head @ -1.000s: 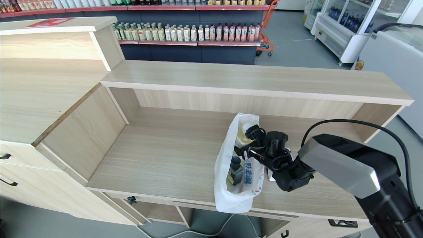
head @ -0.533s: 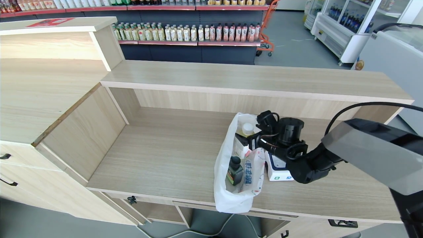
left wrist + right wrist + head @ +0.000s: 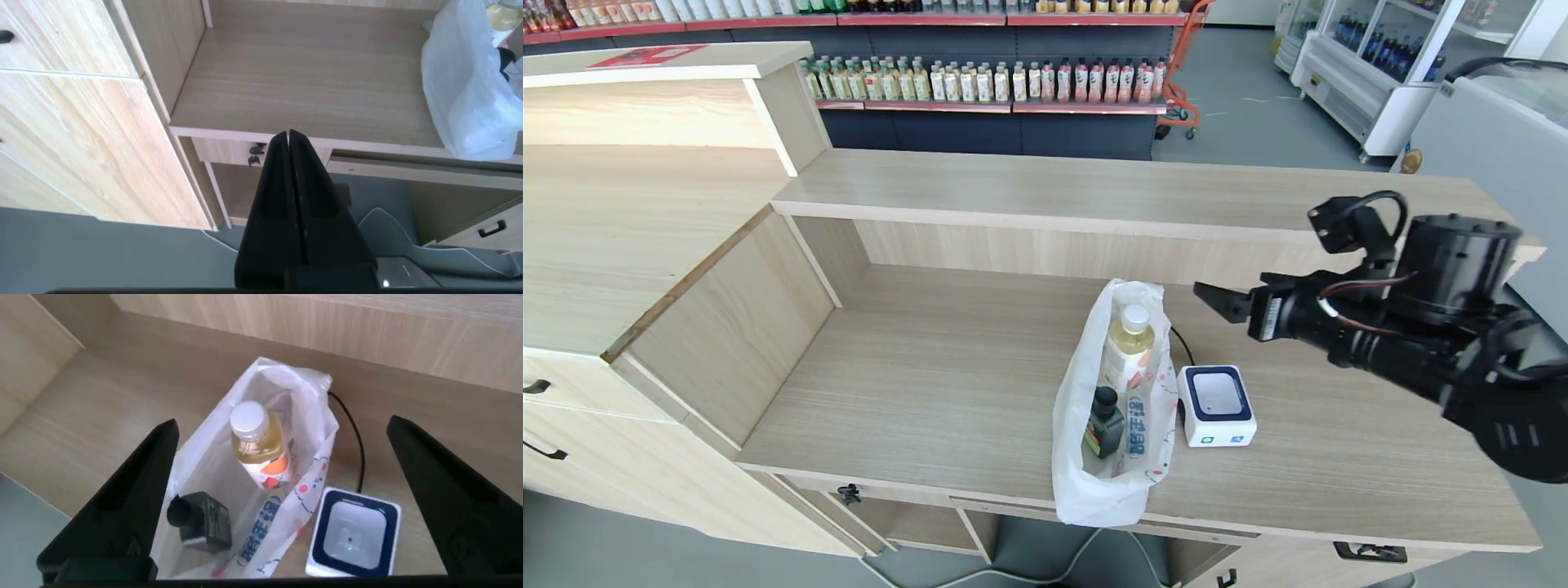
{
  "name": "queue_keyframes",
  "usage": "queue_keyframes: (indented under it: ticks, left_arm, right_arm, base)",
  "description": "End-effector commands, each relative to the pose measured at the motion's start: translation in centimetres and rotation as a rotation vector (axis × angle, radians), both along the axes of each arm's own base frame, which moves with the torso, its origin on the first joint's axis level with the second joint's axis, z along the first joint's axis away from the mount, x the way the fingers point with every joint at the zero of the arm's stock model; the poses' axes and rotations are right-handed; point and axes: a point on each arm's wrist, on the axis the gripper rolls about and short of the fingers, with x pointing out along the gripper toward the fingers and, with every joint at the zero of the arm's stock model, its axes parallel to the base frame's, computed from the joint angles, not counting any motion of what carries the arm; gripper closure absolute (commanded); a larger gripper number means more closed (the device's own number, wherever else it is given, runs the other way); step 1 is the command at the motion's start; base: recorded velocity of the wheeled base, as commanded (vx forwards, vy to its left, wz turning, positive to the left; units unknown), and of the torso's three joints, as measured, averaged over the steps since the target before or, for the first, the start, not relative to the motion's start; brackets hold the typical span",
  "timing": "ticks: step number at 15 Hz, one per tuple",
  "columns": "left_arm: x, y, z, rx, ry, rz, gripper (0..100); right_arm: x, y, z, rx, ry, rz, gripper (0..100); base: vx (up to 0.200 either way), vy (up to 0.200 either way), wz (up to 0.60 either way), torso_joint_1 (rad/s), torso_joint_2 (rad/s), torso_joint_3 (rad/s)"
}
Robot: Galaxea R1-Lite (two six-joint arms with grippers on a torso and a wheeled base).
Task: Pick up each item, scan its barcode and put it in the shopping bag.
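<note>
A white shopping bag (image 3: 1086,474) stands open on the wooden counter (image 3: 931,392). Inside it stand a bottle of yellow drink (image 3: 1130,336) with a white cap and a small dark bottle (image 3: 1103,425). The right wrist view looks down on the bag (image 3: 204,482), the yellow bottle (image 3: 257,445) and the dark bottle (image 3: 200,521). My right gripper (image 3: 1223,304) hangs open and empty above the counter, up and to the right of the bag; its fingers (image 3: 131,506) are spread wide. The barcode scanner (image 3: 1217,403) sits right of the bag. My left gripper (image 3: 288,139) is shut on nothing, raised in front of the counter's edge.
A raised ledge (image 3: 1143,200) runs along the back of the counter, with a higher desk block (image 3: 629,237) on the left. The scanner's cable (image 3: 1183,347) trails behind the bag. Shop shelves (image 3: 980,82) and freezers (image 3: 1486,122) stand beyond.
My right gripper has risen out of the bag and drawn back to the right, open. The yellow drink bottle stays standing in the bag, and the scanner is now uncovered.
</note>
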Motion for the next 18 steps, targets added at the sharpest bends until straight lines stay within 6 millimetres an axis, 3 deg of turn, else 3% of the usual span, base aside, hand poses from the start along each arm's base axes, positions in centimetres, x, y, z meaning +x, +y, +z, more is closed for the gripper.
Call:
queue_keyframes:
  ticks: [1, 4, 7, 9, 13, 18]
  left_arm:
    - [0.0, 0.0, 0.0, -0.001, -0.002, 0.000, 100]
    - [0.0, 0.0, 0.0, 0.000, 0.000, 0.000, 100]
    - [0.0, 0.0, 0.0, 0.000, 0.000, 0.000, 100]
    - [0.0, 0.0, 0.0, 0.000, 0.000, 0.000, 100]
    - [0.0, 0.0, 0.0, 0.000, 0.001, 0.000, 100]
    - [0.0, 0.0, 0.0, -0.001, 0.000, 0.000, 100]
  right_arm:
    - [-12.3, -6.3, 1.9, 0.010, 0.009, -0.215, 0]
    - [-20.2, -8.1, -3.0, 0.004, 0.003, -0.235, 0]
    - [-25.1, -9.3, -7.6, -0.005, -0.039, -0.302, 0]
    - [-27.4, -9.5, -9.2, -0.018, -0.058, -0.315, 0]
    - [-30.0, -9.5, -12.1, -0.050, -0.053, -0.359, 0]
    - [-30.4, -9.5, -12.3, -0.040, -0.099, -0.370, 0]
  base:
    - [0.000, 0.000, 0.00, 0.000, 0.00, 0.000]
    - [0.000, 0.000, 0.00, 0.000, 0.00, 0.000]
    - [0.000, 0.000, 0.00, 0.000, 0.00, 0.000]
    - [0.000, 0.000, 0.00, 0.000, 0.00, 0.000]
    - [0.000, 0.000, 0.00, 0.000, 0.00, 0.000]
    - [0.000, 0.000, 0.00, 0.000, 0.00, 0.000]
